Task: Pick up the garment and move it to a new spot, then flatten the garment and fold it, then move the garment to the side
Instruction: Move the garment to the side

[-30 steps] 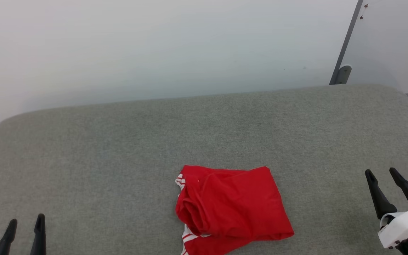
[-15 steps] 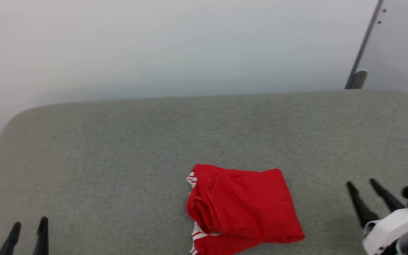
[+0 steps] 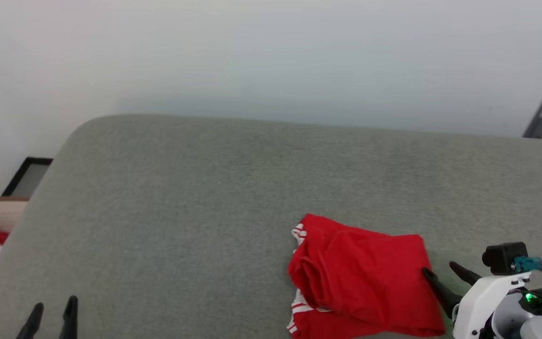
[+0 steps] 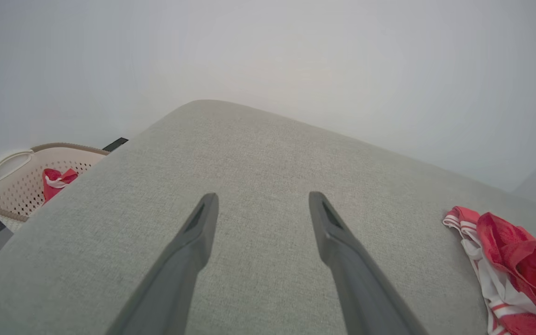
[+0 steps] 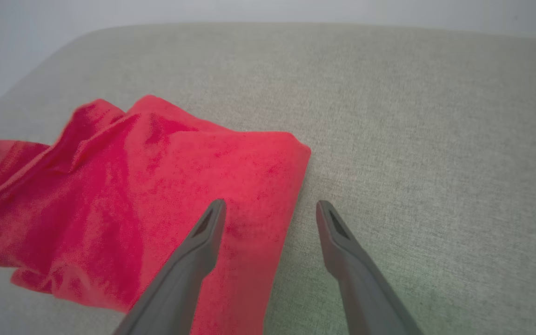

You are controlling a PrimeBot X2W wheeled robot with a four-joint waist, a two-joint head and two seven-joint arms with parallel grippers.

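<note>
Garment [image 3: 365,278] bunched, lower right of frame. Right gripper [image 3: 439,267] wide, straddling its right edge; left gripper [image 3: 54,302] wide, empty, lower left. Risk: pinch grabs top layer only, bundle spills; layers unclear.

red garment [image 3: 365,273] with red-white striped trim, grey cushion [image 3: 205,197]

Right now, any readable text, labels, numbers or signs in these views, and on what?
None readable.
The garment lies bunched, showing plain red cloth and red-white striped trim, no lettering.
The laundry basket and the grey cushion carry no marks that can be made out.
</note>
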